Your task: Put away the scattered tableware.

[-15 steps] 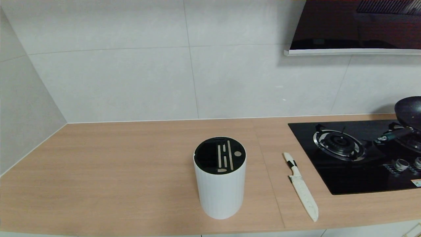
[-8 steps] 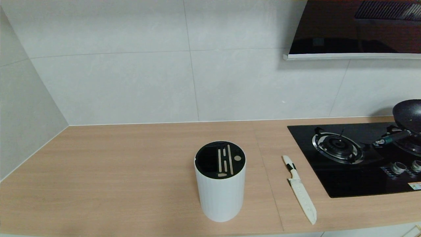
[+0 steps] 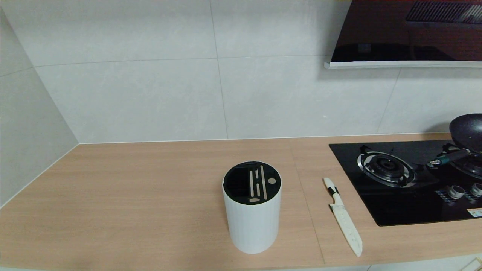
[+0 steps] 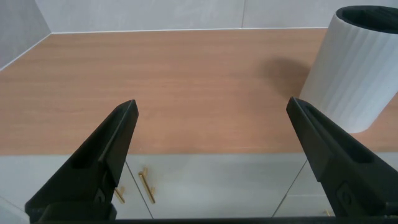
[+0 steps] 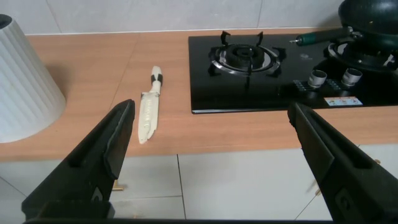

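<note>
On the counter [image 3: 150, 195] before me, holder [image 3: 251, 214] upright, knife [image 3: 341, 215] flat between it and the hob [image 3: 406, 199], my left claw [image 4: 211, 109] spread wide and empty, right claw [image 5: 211, 109] likewise.

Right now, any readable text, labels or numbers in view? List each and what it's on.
Nothing can be read.
Sticker on the cooktop's front corner: print too small to read.
Markings beside the knobs: too small to read.
Knife and white holder: no text visible.
</note>
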